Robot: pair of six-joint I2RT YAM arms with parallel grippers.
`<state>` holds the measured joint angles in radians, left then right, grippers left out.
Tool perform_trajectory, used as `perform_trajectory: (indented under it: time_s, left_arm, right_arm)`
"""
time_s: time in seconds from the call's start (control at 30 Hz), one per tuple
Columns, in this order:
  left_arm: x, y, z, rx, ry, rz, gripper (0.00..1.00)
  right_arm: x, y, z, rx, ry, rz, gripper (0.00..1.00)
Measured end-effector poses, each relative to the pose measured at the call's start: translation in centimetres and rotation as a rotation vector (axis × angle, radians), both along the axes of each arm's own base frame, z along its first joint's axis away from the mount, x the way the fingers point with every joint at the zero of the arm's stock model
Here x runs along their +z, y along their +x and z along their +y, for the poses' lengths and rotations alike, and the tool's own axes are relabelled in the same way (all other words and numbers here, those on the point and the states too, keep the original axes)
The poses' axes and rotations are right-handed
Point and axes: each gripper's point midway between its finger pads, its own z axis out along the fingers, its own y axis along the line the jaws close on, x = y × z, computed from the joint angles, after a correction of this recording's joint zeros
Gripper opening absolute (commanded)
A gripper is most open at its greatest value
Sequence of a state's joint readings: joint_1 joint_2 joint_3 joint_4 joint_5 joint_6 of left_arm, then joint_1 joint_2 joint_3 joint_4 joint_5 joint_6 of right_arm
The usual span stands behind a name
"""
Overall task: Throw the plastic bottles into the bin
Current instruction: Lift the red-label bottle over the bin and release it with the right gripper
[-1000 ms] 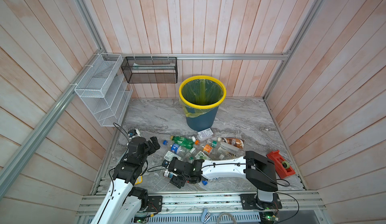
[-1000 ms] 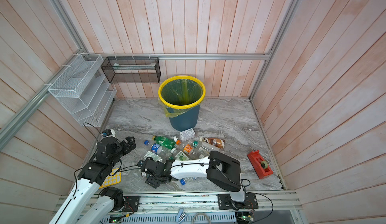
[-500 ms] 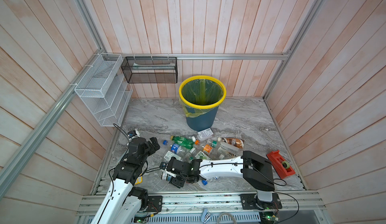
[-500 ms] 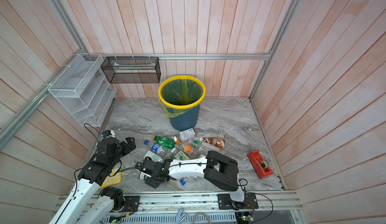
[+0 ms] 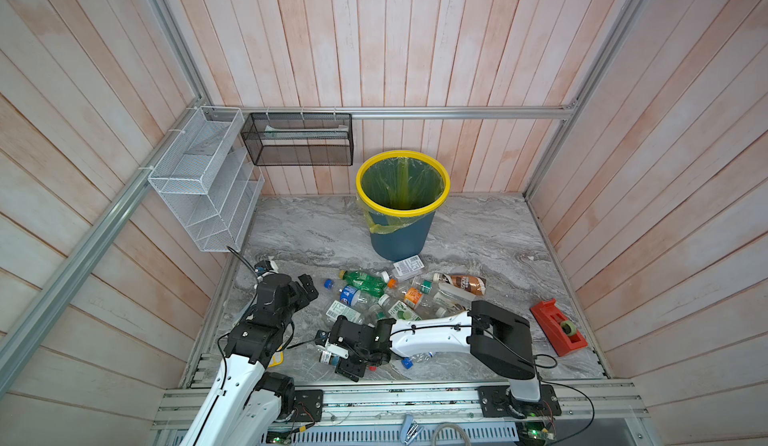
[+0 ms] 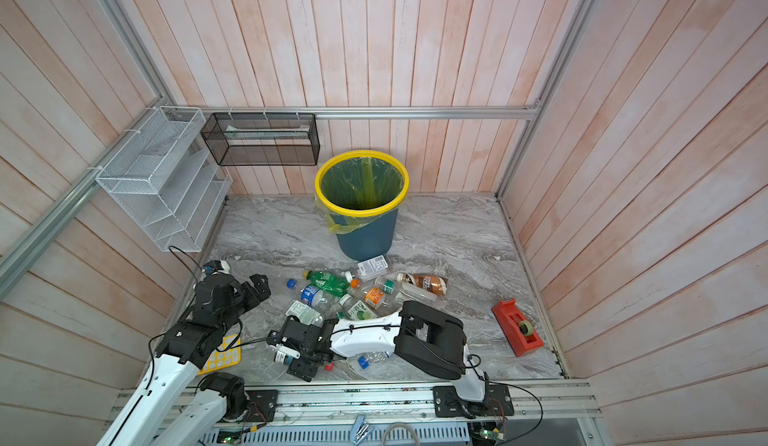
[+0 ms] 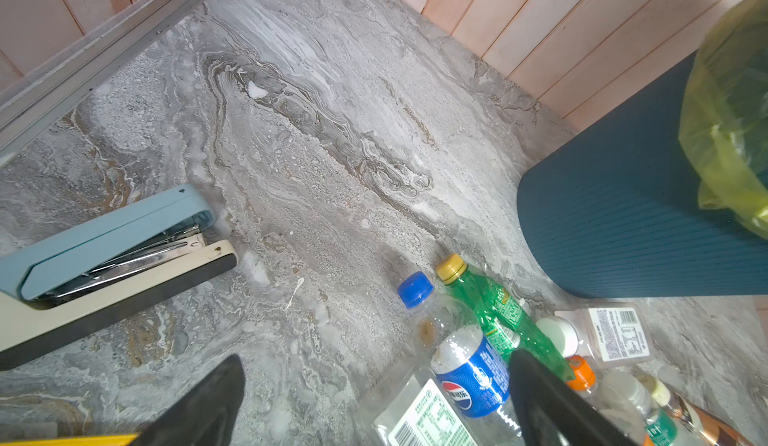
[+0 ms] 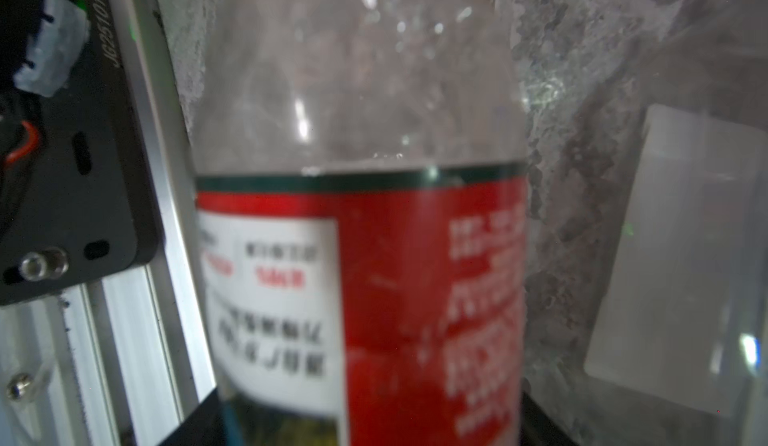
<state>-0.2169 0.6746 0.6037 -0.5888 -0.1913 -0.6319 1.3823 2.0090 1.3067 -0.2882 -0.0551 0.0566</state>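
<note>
Several plastic bottles lie in a heap on the marble floor in front of the bin (image 5: pixel 401 236) (image 6: pixel 365 236), among them a green one (image 5: pixel 363 281), a blue-labelled one (image 5: pixel 349 296) and a brown one (image 5: pixel 463 283). My right gripper (image 5: pixel 343 352) (image 6: pixel 297 354) lies low near the front rail, shut on a clear bottle with a red and white label (image 8: pixel 357 256) that fills the gap between its jaws. My left gripper (image 5: pixel 305 292) (image 7: pixel 376 358) hangs open at the heap's left edge, over bare floor to the left of the blue-labelled bottle (image 7: pixel 473 375).
A blue-and-cream stapler (image 7: pixel 104 252) lies by the left wall. A yellow tray (image 6: pixel 222 356) sits under the left arm. A red tape dispenser (image 5: pixel 559 331) is at the right. A white rack (image 5: pixel 203 182) and black basket (image 5: pixel 297 140) hang on the walls. The aluminium rail (image 8: pixel 137 256) runs beside the held bottle.
My right gripper has edged slightly left along the front edge with the bottle between its jaws. The left arm has not moved.
</note>
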Motion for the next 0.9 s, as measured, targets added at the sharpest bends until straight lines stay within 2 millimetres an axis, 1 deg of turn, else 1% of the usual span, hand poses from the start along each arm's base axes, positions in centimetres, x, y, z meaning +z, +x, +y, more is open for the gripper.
perform_trajectory:
  time_s: [0.07,0.13,0.27,0.33,0.37,0.43,0.53,0.63,0.77,0.87,0.9]
  left_arm:
    - [0.0,0.0,0.0,0.001,-0.001,0.001,1.0]
    - [-0.1,0.0,0.0,0.001,0.0,0.003,1.0]
    - [0.0,0.0,0.0,0.001,0.0,0.004,1.0]
    - [0.1,0.1,0.1,0.004,0.002,0.002,1.0]
    - [0.2,0.1,0.1,0.008,0.004,-0.001,1.0]
    - [0.5,0.2,0.4,0.019,0.011,-0.009,1.0]
    - [1.5,0.4,0.7,0.034,0.018,-0.033,1.0]
    - [2.8,0.6,0.7,0.038,0.02,-0.067,1.0]
    - [4.7,1.3,0.6,0.023,0.025,-0.127,1.0]
    - [5.5,1.9,-0.1,-0.019,0.031,-0.163,1.0]
    - [5.7,2.1,-0.4,-0.039,0.031,-0.172,1.0]
  right_arm:
    - [0.0,-0.1,0.0,0.008,0.0,0.0,0.61]
    - [0.0,-0.1,0.1,0.012,0.004,-0.002,0.56]
    - [0.5,-0.1,0.2,0.01,0.017,-0.002,0.53]
    - [1.6,0.0,0.2,0.007,0.041,-0.012,0.52]
    - [2.5,0.1,0.2,0.004,0.062,-0.021,0.51]
    - [4.9,0.4,0.2,-0.006,0.118,-0.047,0.5]
    - [9.4,1.1,-0.7,-0.036,0.22,-0.105,0.5]
    - [14.6,2.5,-2.1,-0.098,0.351,-0.188,0.5]
    - [22.0,5.2,-6.1,-0.232,0.541,-0.344,0.5]
    - [28.6,7.0,-10.0,-0.338,0.705,-0.492,0.5]
    - [31.1,7.5,-11.4,-0.373,0.767,-0.546,0.5]
